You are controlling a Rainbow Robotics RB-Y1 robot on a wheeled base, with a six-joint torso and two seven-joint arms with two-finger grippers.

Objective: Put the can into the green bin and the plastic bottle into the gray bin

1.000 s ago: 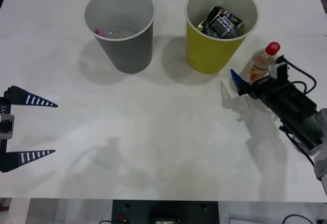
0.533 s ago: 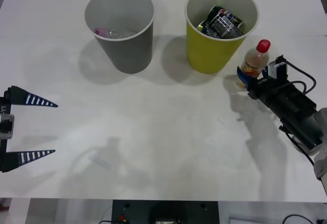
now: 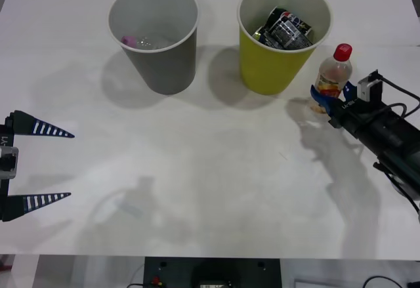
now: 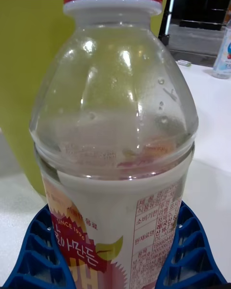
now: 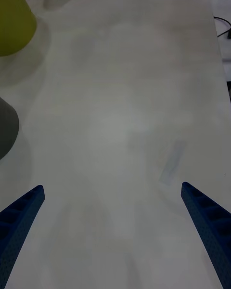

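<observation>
Both blue fingers [image 4: 33,250] of my right pincer [image 3: 329,96] clasp the plastic bottle [image 3: 332,77], upright, red cap topmost, just beside the green bin [image 3: 275,65]; my left pincer [image 3: 41,163] gapes wide.

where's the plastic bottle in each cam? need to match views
Front view: plastic bottle upright at the table's right side, between the right tool fingers, beside the green bin.
Right wrist view: bottle close up, blue fingers flanking its base.
Left wrist view: not in it.
Shared landmark: green bin.
</observation>
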